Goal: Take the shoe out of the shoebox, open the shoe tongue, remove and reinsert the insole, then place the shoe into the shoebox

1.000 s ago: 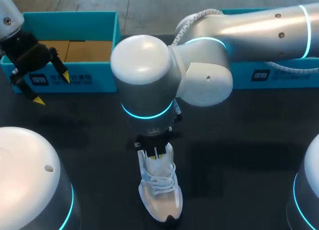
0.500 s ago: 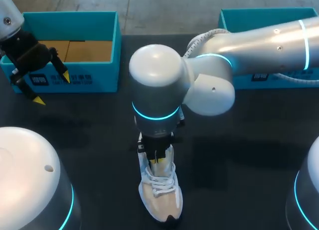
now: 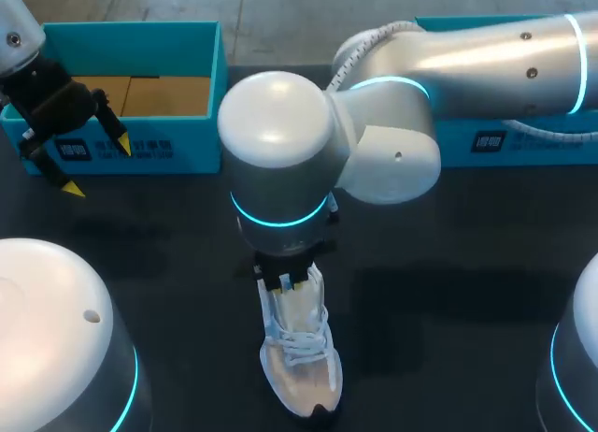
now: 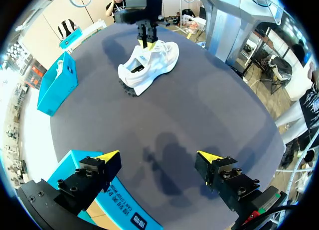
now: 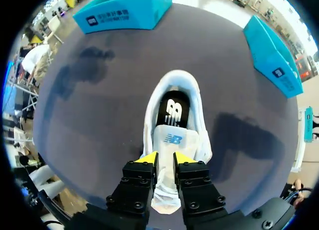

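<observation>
- Dark table [image 3: 448, 264] is seen across the whole scene, with a teal shoebox [image 3: 131, 39] at its far left and a second teal box [image 3: 458, 144] at the far right.
- And the shoe [image 3: 301, 367] is already out: it is stood upright on its sole near the table's middle, well apart from both boxes, toe pointed at the robot, so the opening can be reached from above.
- Right end effector [image 5: 165, 158] is brought straight down over the shoe's throat, closed to a narrow slit, and the shoe tongue [image 5: 172, 139] appears to be pinched between the yellow tips.
- That grip is judged to serve the tongue-opening step (the laces are tied, so the throat has to be widened).
- Beyond the tongue, the black insole [image 5: 174, 110] is seen lying flat inside, not yet lifted.
- Left end effector [image 4: 158, 158] is held spread wide and empty just beside the shoebox's near wall, out of the working arm's way.
</observation>
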You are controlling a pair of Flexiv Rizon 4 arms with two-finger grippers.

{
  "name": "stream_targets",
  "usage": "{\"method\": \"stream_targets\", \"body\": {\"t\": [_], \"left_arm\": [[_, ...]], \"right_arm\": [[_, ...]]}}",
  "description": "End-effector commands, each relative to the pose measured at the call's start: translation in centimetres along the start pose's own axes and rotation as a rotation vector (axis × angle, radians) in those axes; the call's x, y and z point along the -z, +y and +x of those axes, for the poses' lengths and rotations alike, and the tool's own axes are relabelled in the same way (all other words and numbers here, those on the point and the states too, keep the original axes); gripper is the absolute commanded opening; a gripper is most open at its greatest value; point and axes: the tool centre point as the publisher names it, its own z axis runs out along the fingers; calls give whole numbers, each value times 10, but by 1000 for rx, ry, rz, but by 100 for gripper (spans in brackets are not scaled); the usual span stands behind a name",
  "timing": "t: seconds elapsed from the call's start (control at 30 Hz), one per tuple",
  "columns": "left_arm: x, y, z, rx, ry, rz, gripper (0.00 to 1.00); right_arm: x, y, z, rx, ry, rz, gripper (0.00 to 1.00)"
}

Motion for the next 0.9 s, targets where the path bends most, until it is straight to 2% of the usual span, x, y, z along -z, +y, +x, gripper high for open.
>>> {"method": "stream_targets", "body": {"t": [0.03,0.1,0.17,0.2,0.23,0.5,0.57,0.63,0.9], "left_arm": [[0,0,0,0,1,-2,100],[0,0,0,0,1,-2,100],[0,0,0,0,1,-2,100],[0,0,0,0,1,-2,100],[0,0,0,0,1,-2,100],[0,0,0,0,1,-2,100],[0,0,0,0,1,-2,100],[0,0,0,0,1,-2,100],[0,0,0,0,1,-2,100]], "right_arm": [[12,4,-7,53,23,-21,25],[16,6,-8,99,47,-53,34],[21,9,-9,175,80,-86,50],[23,11,-10,210,86,-85,96],[24,12,-11,247,88,-92,100],[33,25,-20,472,111,-47,100],[34,28,-18,623,175,-40,100],[37,26,-16,820,299,-65,100],[37,26,-16,820,299,-65,100]]}}
